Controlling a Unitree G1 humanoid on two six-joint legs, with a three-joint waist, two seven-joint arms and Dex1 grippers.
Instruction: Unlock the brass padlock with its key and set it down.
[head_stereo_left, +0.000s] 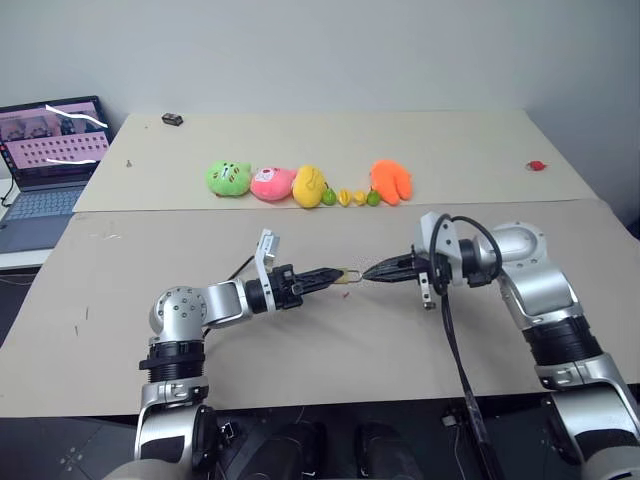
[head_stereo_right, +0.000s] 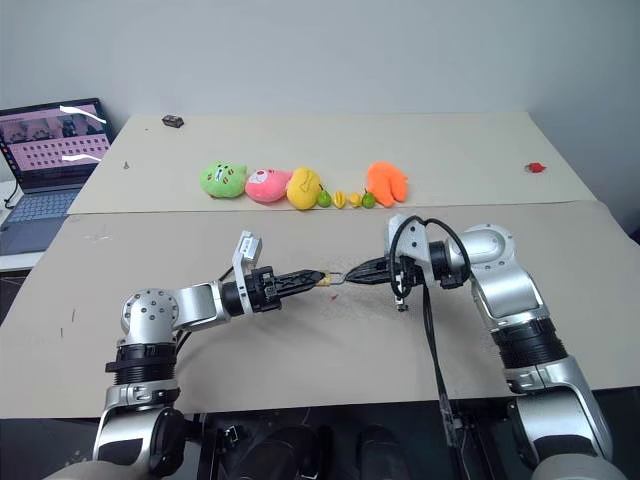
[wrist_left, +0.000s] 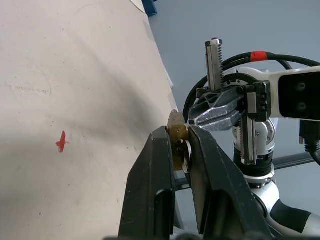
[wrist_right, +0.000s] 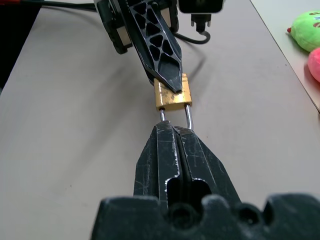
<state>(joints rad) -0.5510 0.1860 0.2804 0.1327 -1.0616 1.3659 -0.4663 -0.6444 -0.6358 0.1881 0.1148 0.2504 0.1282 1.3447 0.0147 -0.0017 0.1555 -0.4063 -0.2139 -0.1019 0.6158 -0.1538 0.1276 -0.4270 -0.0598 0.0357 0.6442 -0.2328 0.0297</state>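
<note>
The brass padlock (wrist_right: 172, 96) hangs a little above the tan table (head_stereo_left: 330, 340), between my two grippers at the middle of the scene. My left gripper (head_stereo_left: 335, 274) reaches in from the left and is shut on the padlock's golden body (wrist_left: 176, 131). My right gripper (wrist_right: 175, 129) comes from the right, its fingers pressed together over the top of the silver shackle (wrist_right: 189, 117). Both grippers point at each other, nearly level. The key is hidden.
A row of plush toys (head_stereo_left: 228, 177) and small toy fruits (head_stereo_left: 357, 197) lies across the back table. A laptop (head_stereo_left: 50, 150) stands far left, a small black object (head_stereo_left: 172, 119) behind, and a red item (head_stereo_left: 537, 165) far right.
</note>
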